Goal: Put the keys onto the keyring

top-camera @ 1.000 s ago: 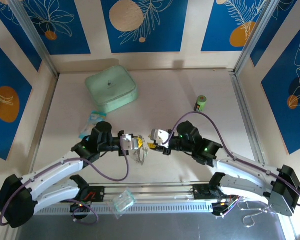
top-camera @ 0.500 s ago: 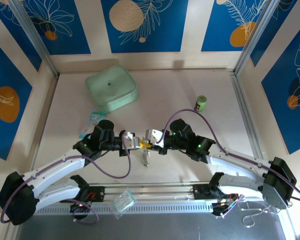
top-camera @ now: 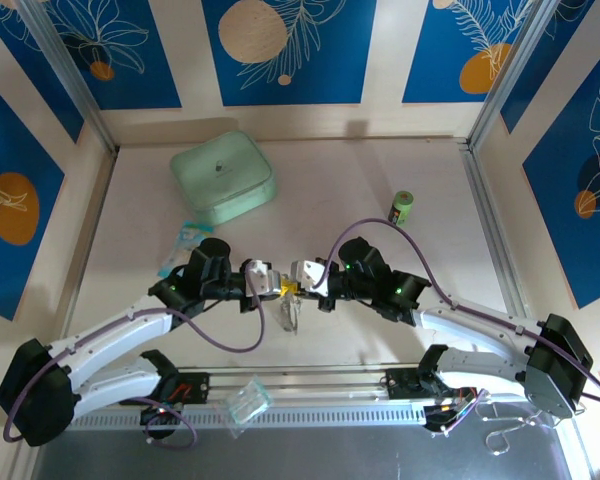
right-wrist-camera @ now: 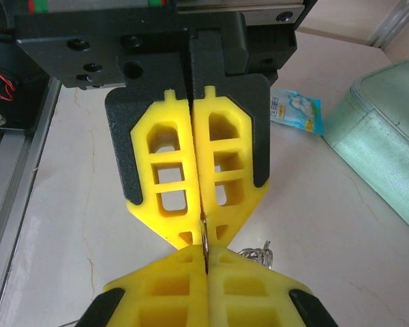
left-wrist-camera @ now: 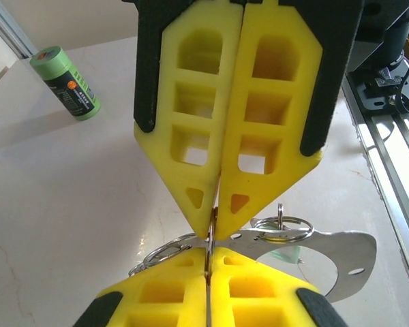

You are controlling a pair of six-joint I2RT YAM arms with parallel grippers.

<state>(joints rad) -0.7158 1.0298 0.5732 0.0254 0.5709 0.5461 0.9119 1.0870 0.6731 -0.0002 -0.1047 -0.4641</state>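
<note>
L gripper (left-wrist-camera: 208,264) & R gripper (right-wrist-camera: 204,262) tip to tip over the bench (left-wrist-camera: 88,204), both pinched shut on the keyring (left-wrist-camera: 283,227). Green can (left-wrist-camera: 65,82) sits well apart.

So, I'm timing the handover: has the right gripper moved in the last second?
Yes: the right gripper shifted left in the top view, away from the green can and up to the left gripper.
</note>
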